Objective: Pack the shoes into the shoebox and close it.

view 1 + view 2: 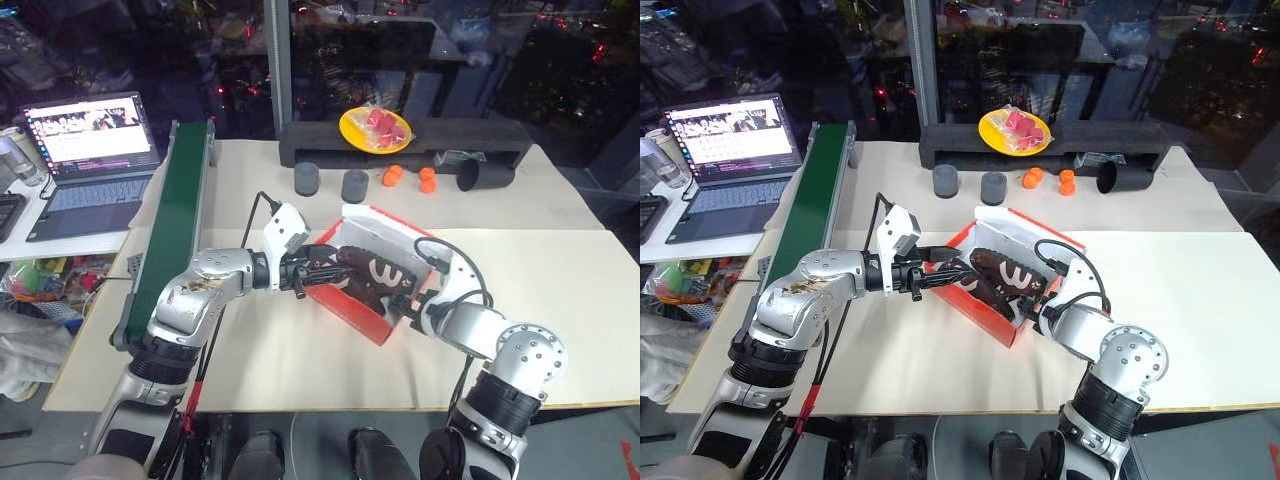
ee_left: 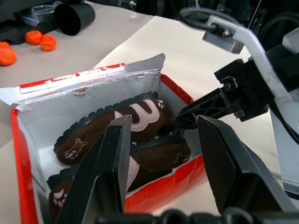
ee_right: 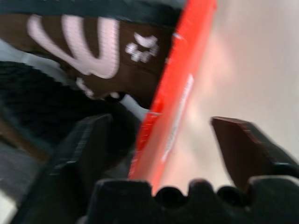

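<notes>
Two dark brown soft shoes (image 2: 122,125) lie inside the red-orange cardboard shoebox (image 2: 164,185) on the cream counter (image 1: 560,290); a white curled logo shows, lettering on the flap unreadable. Left gripper (image 2: 163,154) jaws stand apart, empty, near the box end. Right gripper (image 3: 161,154) jaws spread, straddling the box wall. Lower shoe partly hidden.

A big white "W" mark sits on the side of the upper shoe (image 1: 375,275) in the shoebox (image 1: 352,315); the flap label's print is too small to read.
</notes>
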You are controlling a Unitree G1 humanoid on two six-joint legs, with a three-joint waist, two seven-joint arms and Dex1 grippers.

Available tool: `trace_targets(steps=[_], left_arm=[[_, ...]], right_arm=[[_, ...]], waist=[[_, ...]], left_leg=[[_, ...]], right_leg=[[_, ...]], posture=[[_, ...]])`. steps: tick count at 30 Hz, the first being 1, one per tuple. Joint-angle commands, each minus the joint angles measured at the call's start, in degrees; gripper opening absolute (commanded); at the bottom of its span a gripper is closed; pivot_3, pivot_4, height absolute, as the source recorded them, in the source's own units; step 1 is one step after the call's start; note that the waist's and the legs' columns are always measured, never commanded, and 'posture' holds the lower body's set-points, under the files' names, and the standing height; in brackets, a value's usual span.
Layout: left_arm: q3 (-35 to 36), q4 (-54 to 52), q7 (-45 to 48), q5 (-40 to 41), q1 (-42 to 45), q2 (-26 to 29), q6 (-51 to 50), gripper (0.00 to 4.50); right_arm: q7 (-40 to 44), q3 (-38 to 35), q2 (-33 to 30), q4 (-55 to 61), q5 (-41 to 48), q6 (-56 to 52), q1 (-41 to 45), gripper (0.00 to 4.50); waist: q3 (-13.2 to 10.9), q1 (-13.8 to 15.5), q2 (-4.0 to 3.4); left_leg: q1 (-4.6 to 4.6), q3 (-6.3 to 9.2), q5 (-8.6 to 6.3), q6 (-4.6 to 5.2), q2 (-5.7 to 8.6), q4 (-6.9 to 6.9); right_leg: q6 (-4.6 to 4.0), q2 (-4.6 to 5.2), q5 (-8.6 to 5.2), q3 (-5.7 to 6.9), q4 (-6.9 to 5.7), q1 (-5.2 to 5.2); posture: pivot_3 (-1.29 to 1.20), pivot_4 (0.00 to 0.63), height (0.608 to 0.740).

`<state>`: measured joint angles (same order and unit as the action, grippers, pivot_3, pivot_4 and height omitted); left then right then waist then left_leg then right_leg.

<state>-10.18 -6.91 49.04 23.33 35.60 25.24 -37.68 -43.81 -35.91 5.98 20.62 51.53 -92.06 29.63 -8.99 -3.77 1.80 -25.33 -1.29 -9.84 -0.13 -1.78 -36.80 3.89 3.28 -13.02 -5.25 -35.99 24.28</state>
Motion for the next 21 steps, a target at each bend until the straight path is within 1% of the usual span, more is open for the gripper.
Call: trace_targets(steps=[1,4,5,6,7,8,9,10,13,15,17,21], left_arm=[[0.8,-1.7,-0.2,0.4,0.7,-0.2,0.1,2.36],[0.9,-1.7,-0.3,0.5,0.6,-0.2,0.0,2.36],[0.9,-1.6,-0.3,0.5,0.7,-0.2,-0.1,2.36],[0.9,-1.6,-0.3,0.5,0.7,-0.2,-0.1,2.36],[0.8,-1.6,-0.2,0.6,0.7,-0.2,-0.1,2.36],[0.7,-1.7,-0.2,0.6,0.8,-0.3,-0.2,2.36],[0.7,-1.6,-0.1,0.6,0.8,-0.3,-0.2,2.36],[0.6,-1.6,0.0,0.6,0.8,-0.3,-0.1,2.36],[0.5,-1.6,0.2,0.6,1.0,-0.3,0.0,2.36],[0.5,-1.5,0.4,0.5,1.1,-0.2,0.0,2.36],[0.5,-1.5,0.4,0.4,1.2,0.0,0.0,2.36],[0.7,-1.9,0.5,0.5,1.0,0.3,-0.3,2.36]], right_arm=[[-2.3,-0.8,5.2,1.1,3.2,-0.4,3.6,2.43],[-4.7,-1.8,7.2,1.0,5.5,-0.4,3.7,1.43],[-5.9,-2.5,8.1,0.9,6.3,-0.4,3.8,1.04],[-7.9,-5.6,11.3,0.6,7.3,-0.4,4.8,0.76],[-15.2,-7.2,15.2,-0.8,14.2,5.8,5.0,0.37],[-21.5,-8.0,17.7,-2.3,20.1,11.0,5.2,0.05],[-26.4,-7.6,18.6,-3.6,25.2,15.3,5.0,0.01],[-30.4,-6.4,18.1,-4.5,28.9,19.2,4.8,0.01],[-38.1,-0.5,14.7,-7.3,36.9,28.9,4.8,0.01],[-40.3,2.7,14.0,-8.6,39.1,36.3,5.4,0.01],[-41.1,5.8,12.8,-9.5,39.0,42.4,4.9,0.01],[-40.8,10.9,10.7,-10.2,38.7,50.8,3.1,0.01]], waist=[[0.0,-0.1,0.0],[0.0,-0.1,0.0],[0.0,-0.1,0.0],[0.0,-0.1,0.0],[0.0,0.0,0.0],[0.0,0.0,0.0],[0.0,0.0,0.0],[0.0,-0.1,-0.01],[0.0,-0.3,-0.02],[0.0,-0.6,-0.04],[0.0,-0.6,-0.04],[0.0,-0.6,-0.04]], left_leg=[[0.0,0.0,0.0,0.0,-0.01,0.0],[0.01,0.01,0.0,0.0,-0.01,0.0],[0.01,0.02,0.0,0.0,-0.01,0.0],[0.01,0.02,0.0,0.0,-0.01,0.0],[0.01,0.02,0.0,0.0,-0.01,0.0],[0.0,0.02,0.0,0.0,-0.01,0.0],[0.0,0.03,0.0,0.0,-0.01,0.0],[-0.01,0.03,0.0,0.0,0.0,0.0],[-0.02,0.03,0.0,0.01,-0.02,0.0],[-0.02,0.0,0.0,0.01,-0.02,0.0],[-0.01,0.02,-0.02,0.04,-0.05,0.01],[-0.01,0.02,-0.02,0.04,-0.05,0.02]], right_leg=[[0.0,0.0,0.0,0.0,0.0,0.0],[0.0,-0.01,0.0,0.01,-0.01,0.0],[0.0,-0.01,0.0,0.01,-0.01,0.0],[0.0,-0.01,0.0,0.01,0.0,-0.01],[0.0,-0.01,0.0,0.01,0.0,-0.01],[0.0,0.0,0.0,0.02,0.01,-0.02],[0.0,0.0,0.0,0.02,0.01,-0.03],[0.0,0.01,0.0,0.02,0.01,-0.01],[0.0,-0.01,0.0,0.02,0.02,-0.01],[0.0,-0.01,0.0,-0.03,0.02,0.02],[0.0,-0.04,0.0,-0.03,0.04,0.01],[0.0,-0.05,0.0,-0.03,0.04,0.0]], posture=[[0.0,0.15,0.74],[0.0,0.15,0.74],[0.0,0.15,0.74],[0.0,0.15,0.74],[0.0,0.15,0.74],[0.0,0.15,0.74],[0.0,0.15,0.74],[0.0,0.15,0.74],[0.0,0.15,0.74],[0.0,0.15,0.74],[0.0,0.15,0.74],[0.0,0.15,0.74]])
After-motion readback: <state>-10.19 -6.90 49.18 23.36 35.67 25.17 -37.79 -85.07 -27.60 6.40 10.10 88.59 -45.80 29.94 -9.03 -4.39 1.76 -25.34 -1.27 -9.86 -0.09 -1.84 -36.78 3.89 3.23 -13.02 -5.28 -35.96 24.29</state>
